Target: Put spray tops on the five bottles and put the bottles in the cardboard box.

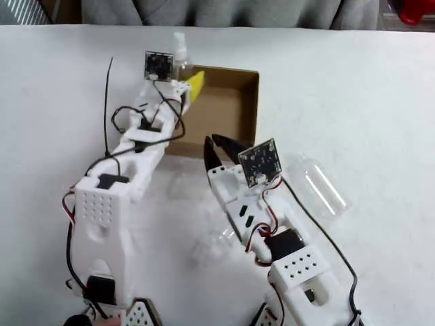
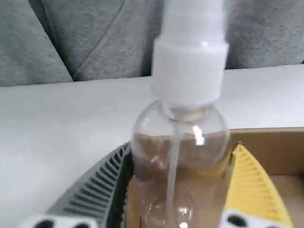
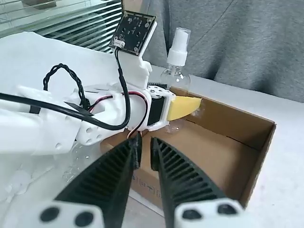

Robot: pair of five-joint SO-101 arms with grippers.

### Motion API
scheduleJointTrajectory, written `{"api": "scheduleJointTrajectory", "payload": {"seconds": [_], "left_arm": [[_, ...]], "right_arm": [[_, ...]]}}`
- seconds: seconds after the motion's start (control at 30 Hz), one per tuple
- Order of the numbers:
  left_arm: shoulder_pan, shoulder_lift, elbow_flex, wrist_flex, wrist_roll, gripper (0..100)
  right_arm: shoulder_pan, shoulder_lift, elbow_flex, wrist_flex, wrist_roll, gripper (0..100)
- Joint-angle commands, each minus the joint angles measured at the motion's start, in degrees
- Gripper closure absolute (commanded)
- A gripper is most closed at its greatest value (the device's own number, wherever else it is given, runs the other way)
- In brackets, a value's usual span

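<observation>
While your left gripper (image 2: 183, 156) was clamped on a bottle (image 1: 179, 49), its grey and yellow fingers (image 2: 95, 190) pressed on either side of the clear body and held it upright. That bottle wore one white top (image 2: 190, 57) and stood at the far left corner of the one box (image 1: 231, 112). You could not tell from these views whether its base was inside the wall or just outside.

Your right gripper (image 3: 145, 146) reached over the box's near wall. Its two black fingers (image 3: 114, 175) were drawn to a narrow slit with nothing between them.

You had three bottles you could count for certain:
- the held one
- a second bottle (image 1: 319, 187) lying on the table (image 1: 367, 81) beside your right arm, apart from the box
- a third bottle (image 1: 214, 243) lying between your two arms

A faint clear shape lay under your left arm, too dim to identify.
</observation>
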Motion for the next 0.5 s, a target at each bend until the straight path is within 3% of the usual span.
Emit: {"api": "scheduleJointTrajectory", "payload": {"seconds": [0.0, 0.47], "left_arm": [[-0.31, -1.71, -0.44, -1.05, 0.0, 70], [-0.04, -6.37, 1.41, -0.7, 1.85, 70]], "right_arm": [[-0.57, -0.31, -2.2, 0.31, 0.26, 98.4], [-0.57, -0.31, -2.2, 0.31, 0.26, 98.4]]}}
